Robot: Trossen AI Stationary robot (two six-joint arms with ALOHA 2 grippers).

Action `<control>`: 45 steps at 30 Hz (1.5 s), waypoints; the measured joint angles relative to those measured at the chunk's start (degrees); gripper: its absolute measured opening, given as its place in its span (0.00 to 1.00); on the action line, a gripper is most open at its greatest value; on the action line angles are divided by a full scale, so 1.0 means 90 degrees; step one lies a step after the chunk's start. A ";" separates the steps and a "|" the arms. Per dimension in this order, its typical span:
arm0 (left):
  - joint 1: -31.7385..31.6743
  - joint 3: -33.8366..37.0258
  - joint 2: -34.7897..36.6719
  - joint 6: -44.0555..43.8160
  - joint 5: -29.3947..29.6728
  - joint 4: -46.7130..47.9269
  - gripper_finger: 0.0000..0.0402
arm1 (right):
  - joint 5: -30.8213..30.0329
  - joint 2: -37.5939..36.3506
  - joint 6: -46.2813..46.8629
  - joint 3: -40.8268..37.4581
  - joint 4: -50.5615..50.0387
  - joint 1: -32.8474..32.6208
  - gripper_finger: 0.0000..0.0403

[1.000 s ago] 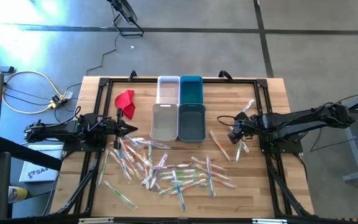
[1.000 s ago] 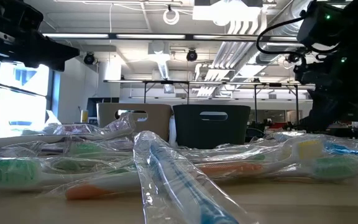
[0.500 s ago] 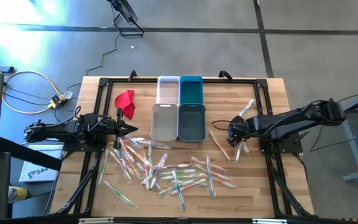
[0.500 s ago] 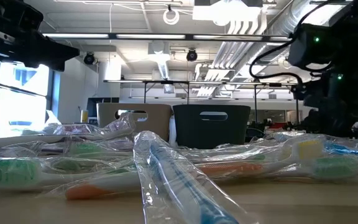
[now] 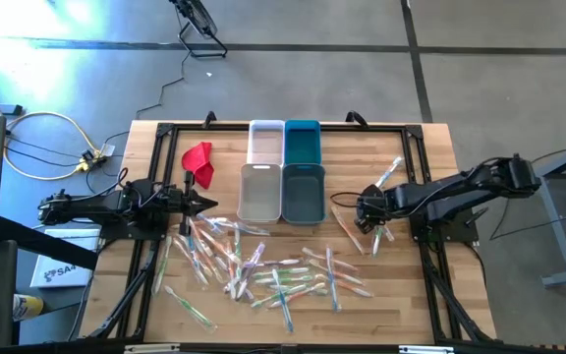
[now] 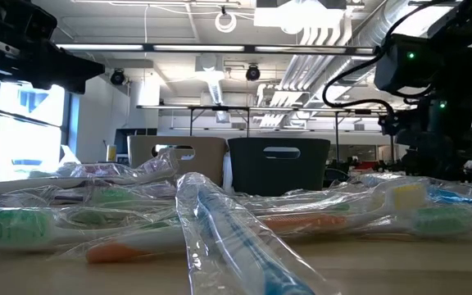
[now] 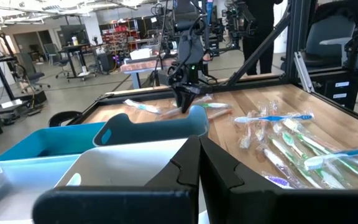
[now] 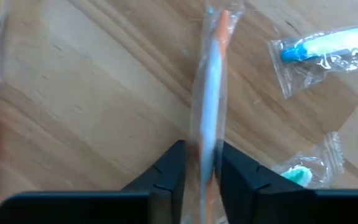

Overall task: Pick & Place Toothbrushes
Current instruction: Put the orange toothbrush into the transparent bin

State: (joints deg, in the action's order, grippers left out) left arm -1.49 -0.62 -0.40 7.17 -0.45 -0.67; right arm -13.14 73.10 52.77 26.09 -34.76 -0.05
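Right end effector (image 8: pixel 201 168) closing on orange toothbrush (image 8: pixel 211 93) | bare wood around | left end effector (image 5: pixel 207 203) together

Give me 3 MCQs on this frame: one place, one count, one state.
1. Where is the red cloth?
A. next to the left arm, left of the bins
B. inside the teal bin
C. under the right arm

2. How many bins sit at the table's far middle?
A. two
B. four
C. six

3. What is the right tool doing?
A. hanging wide open, high over the bins
B. down at the table, its fingers on either side of a wrapped orange toothbrush
C. holding the red cloth

Answers:
1. A: the high view shows the cloth beside the left tool.
2. B: two white bins and two teal bins stand in a block of four.
3. B: the right wrist view shows the brush running between the fingers, low over the wood.
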 joint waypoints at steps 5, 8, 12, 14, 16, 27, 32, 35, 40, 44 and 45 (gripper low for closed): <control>0.0001 0.0000 0.0000 -0.0001 0.0000 0.0000 0.00 | -0.0017 0.0004 -0.0048 -0.0002 0.0016 0.0000 0.06; 0.0001 0.0000 0.0001 0.0000 0.0000 0.0000 0.00 | -0.0007 -0.0045 -0.0053 -0.0012 0.0022 0.0002 0.04; -0.0001 0.0000 0.0000 -0.0001 0.0000 0.0000 0.00 | -0.0022 -0.0219 -0.0023 -0.0027 0.0040 0.0005 0.05; -0.0001 0.0000 0.0000 -0.0001 0.0000 0.0000 0.00 | -0.0043 -0.0347 -0.0017 -0.0043 0.0027 0.0005 0.05; -0.0001 0.0000 0.0002 0.0001 0.0000 0.0000 0.00 | -0.0146 -0.0486 -0.0014 -0.0053 0.0047 0.0012 0.05; -0.0001 0.0000 0.0000 -0.0001 0.0000 0.0001 0.00 | -0.0678 -0.1472 -0.0774 -0.0039 0.1041 0.0010 0.05; 0.0000 0.0000 0.0002 -0.0001 0.0000 0.0000 0.00 | -0.1112 -0.1888 -0.1687 -0.0034 0.2228 0.0010 0.05; 0.0000 0.0000 0.0002 0.0008 0.0053 -0.0046 0.00 | -0.1330 -0.1977 -0.2351 -0.0032 0.3127 0.0007 0.05; 0.0001 0.0000 0.0002 -0.0066 0.0586 -0.0206 0.00 | -0.1360 -0.1925 -0.3552 -0.0025 0.4624 0.0090 0.05; -0.0001 0.0000 0.0002 -0.0397 0.0835 -0.0435 0.00 | -0.1339 -0.1851 -0.4142 -0.0022 0.5381 0.0194 0.05; 0.0000 0.0000 0.0000 -0.0461 0.0843 -0.0500 0.00 | -0.1338 -0.1827 -0.4284 -0.0022 0.5507 0.0223 0.05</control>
State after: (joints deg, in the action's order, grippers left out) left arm -1.49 -0.62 -0.40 3.01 7.14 -5.17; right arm -25.19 56.66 14.21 25.89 14.81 1.96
